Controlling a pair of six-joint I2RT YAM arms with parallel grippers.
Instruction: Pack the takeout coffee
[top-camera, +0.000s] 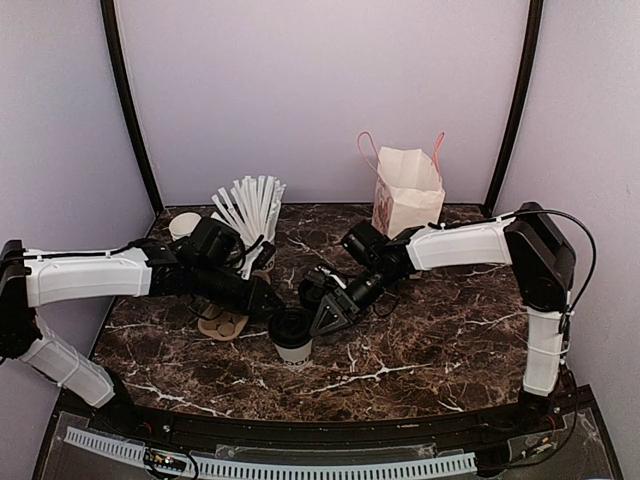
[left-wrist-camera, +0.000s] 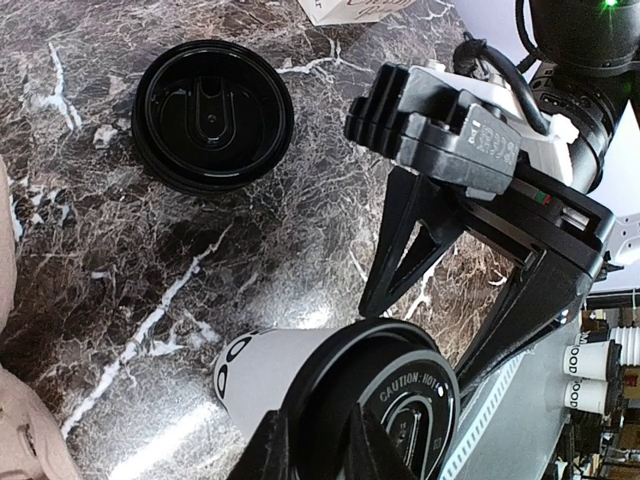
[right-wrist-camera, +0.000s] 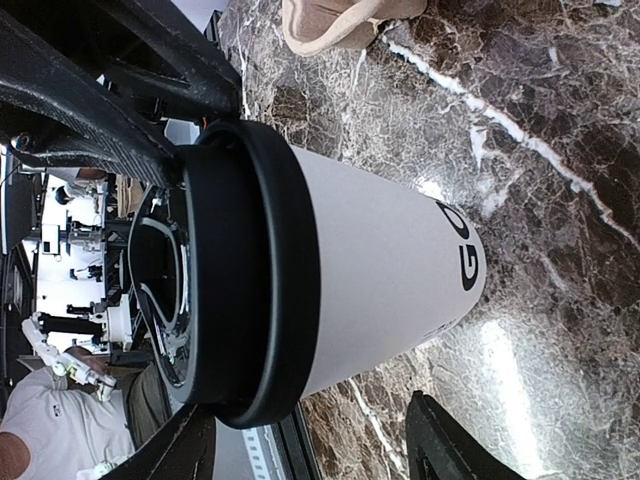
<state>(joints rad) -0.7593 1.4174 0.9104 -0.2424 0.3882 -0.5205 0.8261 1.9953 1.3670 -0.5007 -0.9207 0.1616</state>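
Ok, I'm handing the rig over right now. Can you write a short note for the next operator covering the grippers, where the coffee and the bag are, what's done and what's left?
Left gripper: fingers close together over the rim of the black lid; I cannot confirm whether it is gripping.
Right gripper: open, fingers beside the takeout coffee, not closed on it.
Coffee: upright on the table, centre front, lid on.
Paper bag: upright at the far side, well apart from the cup.
Done: cup is lidded, both arms are at it.
Left: get a firm grasp, lift the cup and lower it into the bag.
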